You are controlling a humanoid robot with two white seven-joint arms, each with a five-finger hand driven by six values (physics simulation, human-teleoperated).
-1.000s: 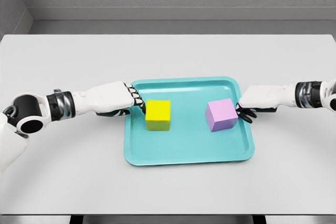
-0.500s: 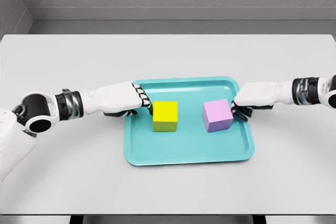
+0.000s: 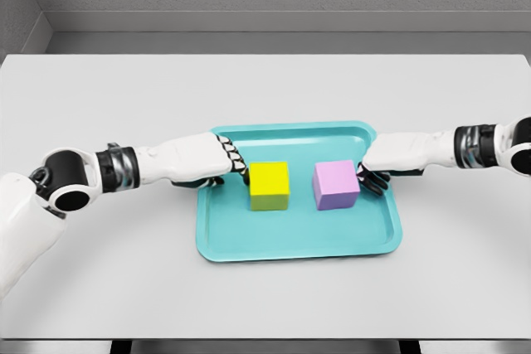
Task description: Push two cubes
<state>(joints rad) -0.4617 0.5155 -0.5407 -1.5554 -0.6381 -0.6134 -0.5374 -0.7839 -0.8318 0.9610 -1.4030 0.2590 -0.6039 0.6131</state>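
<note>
Sitting near the middle of the teal tray (image 3: 299, 242), the yellow cube (image 3: 270, 185) and the purple cube (image 3: 336, 185) stand side by side with a narrow strip of tray floor between them, not yet touching. The yellow cube lies at about 9 o'clock from the purple one, and both rest flat and upright.

Each cube has a robot hand against its outer face. The left robot hand (image 3: 224, 165) reaches in over the tray's left rim from 9 o'clock, its dark-jointed fingers curled loosely and their tips at the yellow cube's left side; it grips nothing and only presses. The right robot hand (image 3: 372, 173) comes in from 3 o'clock over the right rim, fingers likewise bent and closed around nothing, their tips against the purple cube's right side. This placement fits a push: contact on the far faces drives the cubes toward each other, and by my judgement the work is well along, with only the small gap left to close.

The tray lies on a plain white surface (image 3: 108, 97), with a grey wall beyond at 12 o'clock. Nothing stands between the cubes. The tray's raised rim is the only edge near the arms, and both wrists pass above it.
</note>
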